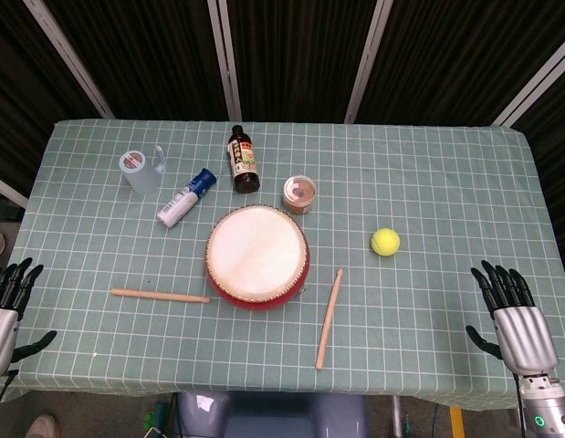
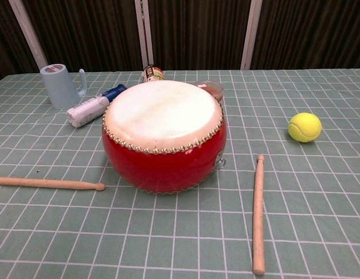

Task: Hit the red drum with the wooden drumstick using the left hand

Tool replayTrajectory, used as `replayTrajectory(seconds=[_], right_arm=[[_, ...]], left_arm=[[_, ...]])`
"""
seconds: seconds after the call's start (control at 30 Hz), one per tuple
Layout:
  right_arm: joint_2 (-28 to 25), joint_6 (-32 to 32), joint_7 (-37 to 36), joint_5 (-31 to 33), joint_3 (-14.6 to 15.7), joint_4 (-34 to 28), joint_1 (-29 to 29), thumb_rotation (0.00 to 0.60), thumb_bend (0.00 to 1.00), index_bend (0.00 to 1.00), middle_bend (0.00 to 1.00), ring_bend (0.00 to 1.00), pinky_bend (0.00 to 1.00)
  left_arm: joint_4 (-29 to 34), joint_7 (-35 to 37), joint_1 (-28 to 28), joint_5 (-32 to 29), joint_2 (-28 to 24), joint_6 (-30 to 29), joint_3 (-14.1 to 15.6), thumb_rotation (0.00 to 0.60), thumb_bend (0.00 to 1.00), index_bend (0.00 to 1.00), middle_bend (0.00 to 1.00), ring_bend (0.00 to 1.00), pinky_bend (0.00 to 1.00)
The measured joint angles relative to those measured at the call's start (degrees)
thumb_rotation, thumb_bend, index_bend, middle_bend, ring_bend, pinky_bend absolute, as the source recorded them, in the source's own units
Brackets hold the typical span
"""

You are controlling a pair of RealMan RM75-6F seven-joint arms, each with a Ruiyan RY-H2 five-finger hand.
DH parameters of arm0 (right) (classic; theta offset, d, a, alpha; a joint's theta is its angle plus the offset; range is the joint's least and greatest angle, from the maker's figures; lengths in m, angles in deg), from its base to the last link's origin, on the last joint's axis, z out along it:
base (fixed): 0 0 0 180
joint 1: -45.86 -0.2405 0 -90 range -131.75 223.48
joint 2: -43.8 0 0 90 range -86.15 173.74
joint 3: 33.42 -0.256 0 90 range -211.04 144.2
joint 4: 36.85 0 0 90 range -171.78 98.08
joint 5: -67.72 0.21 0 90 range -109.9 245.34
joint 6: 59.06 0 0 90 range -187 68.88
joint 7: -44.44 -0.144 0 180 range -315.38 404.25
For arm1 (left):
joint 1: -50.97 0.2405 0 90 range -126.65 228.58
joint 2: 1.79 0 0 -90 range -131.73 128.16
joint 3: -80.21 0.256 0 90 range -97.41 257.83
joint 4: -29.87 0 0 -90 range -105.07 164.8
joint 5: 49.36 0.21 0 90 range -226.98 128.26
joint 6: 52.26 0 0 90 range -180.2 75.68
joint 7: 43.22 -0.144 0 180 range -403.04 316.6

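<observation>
— So, which stick would you go for? Two of them are lying on the checked tablecloth (image 1: 428, 173).

— For the left hand (image 1: 6, 306), the wooden drumstick (image 1: 160, 295) to the left of the red drum (image 1: 256, 257). It lies flat, nearly crosswise, its small rounded tip just beside the drum's base. The hand rests at the table's near left edge, fingers spread and holding nothing, well apart from the stick.

— How do you reckon it handles?

— Light and stiff, I'd say, plain smooth wood, so it may roll or slip on the cloth when nudged. I'd take it toward the thick butt end, away from the drum, leaving the tip free to swing.

— And the drum itself?

— Squat, red-sided, pale skin on top, studs round the rim. It looks heavy enough to stay put under a tap, and the skin should give a little.

— Anything in the way?

— Not much between hand and stick. The second drumstick (image 1: 329, 318) lies on the right, running from the near edge toward the drum, with a tennis ball (image 1: 385, 241) beyond it. Behind the drum are a dark sauce bottle (image 1: 243, 160), a small round tub (image 1: 299, 193), a white tube with a blue cap (image 1: 186, 197) and a pale blue measuring jug (image 1: 141, 171). A high backswing should clear them.

— The right hand (image 1: 512, 315)?

— Open too, fingers apart, empty, parked at the near right edge.
</observation>
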Motion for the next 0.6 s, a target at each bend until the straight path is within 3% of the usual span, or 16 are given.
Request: replayTrajectory(seconds=[0.6], right_arm=[[-0.2, 0.4, 0.2, 0.2, 0.0, -0.3, -0.1, 0.6, 0.26, 0.0, 0.0, 0.0, 0.07]], left_arm=[[0.2, 0.1, -0.2, -0.3, -0.2, 0.9, 0.3, 0.6, 0.01, 0.0, 0.0, 0.0, 0.0]])
